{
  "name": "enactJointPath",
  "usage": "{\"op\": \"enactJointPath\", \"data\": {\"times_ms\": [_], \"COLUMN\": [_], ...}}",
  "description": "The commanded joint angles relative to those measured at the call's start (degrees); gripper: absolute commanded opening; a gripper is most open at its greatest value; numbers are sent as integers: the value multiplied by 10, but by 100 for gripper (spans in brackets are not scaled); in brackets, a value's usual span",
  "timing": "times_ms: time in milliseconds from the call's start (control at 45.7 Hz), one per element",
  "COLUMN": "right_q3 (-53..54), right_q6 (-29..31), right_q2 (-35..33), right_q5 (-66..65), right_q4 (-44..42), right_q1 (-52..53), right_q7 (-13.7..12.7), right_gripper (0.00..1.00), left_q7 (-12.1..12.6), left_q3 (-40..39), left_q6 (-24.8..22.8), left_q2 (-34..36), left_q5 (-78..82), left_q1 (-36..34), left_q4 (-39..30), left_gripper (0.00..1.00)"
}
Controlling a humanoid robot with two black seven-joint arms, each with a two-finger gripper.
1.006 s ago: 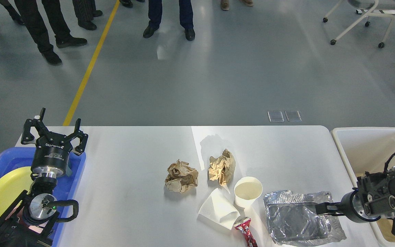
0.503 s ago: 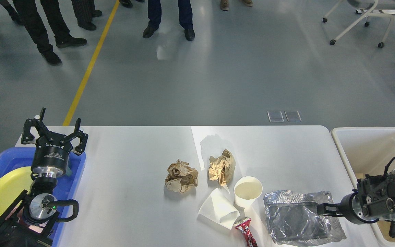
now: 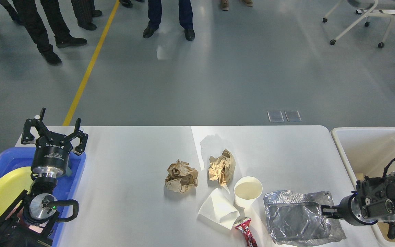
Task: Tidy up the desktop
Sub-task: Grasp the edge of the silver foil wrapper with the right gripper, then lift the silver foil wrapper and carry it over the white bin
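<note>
The desktop (image 3: 132,164) is a wide white tabletop. On it lie two crumpled brown paper balls (image 3: 181,176) (image 3: 222,167), a white paper cup (image 3: 248,191), a folded white paper (image 3: 219,208), a crushed red wrapper (image 3: 245,230) and a crinkled foil tray (image 3: 300,216). My left gripper (image 3: 55,132) stands open above the desktop's left end, holding nothing. My right gripper (image 3: 326,211) points left at the foil tray's right rim. Its dark fingers lie close together against the foil, so I cannot make out whether they hold it.
A blue tray (image 3: 77,178) with a yellow plate (image 3: 2,193) sits at the left end under my left arm. A cream-white bin (image 3: 372,147) stands beside the right end. People's legs and a wheeled chair stand on the floor beyond the far edge.
My right gripper has dropped slightly at the foil tray's right rim and closed most of the way. The left arm has not moved.
</note>
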Motion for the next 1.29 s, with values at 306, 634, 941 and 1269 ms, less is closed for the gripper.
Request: {"op": "enactJointPath", "data": {"times_ms": [306,634,941,1269], "right_q3": [6,6,6,2], "right_q6": [2,9,57,210], "right_q2": [0,-4,-58,-154], "right_q5": [39,42,63,97], "right_q4": [1,4,14,59], "right_q1": [-9,-8,29,175], "right_q7": [1,0,6,17], "right_gripper": [0,0,0,0], "left_q7": [0,0,0,0], "left_q3": [0,0,0,0], "left_q6": [0,0,0,0], "left_q2": [0,0,0,0], "left_q5": [0,0,0,0], "left_q1": [1,0,0,0], "left_q4": [0,0,0,0], "left_gripper": [96,96,96,96]}}
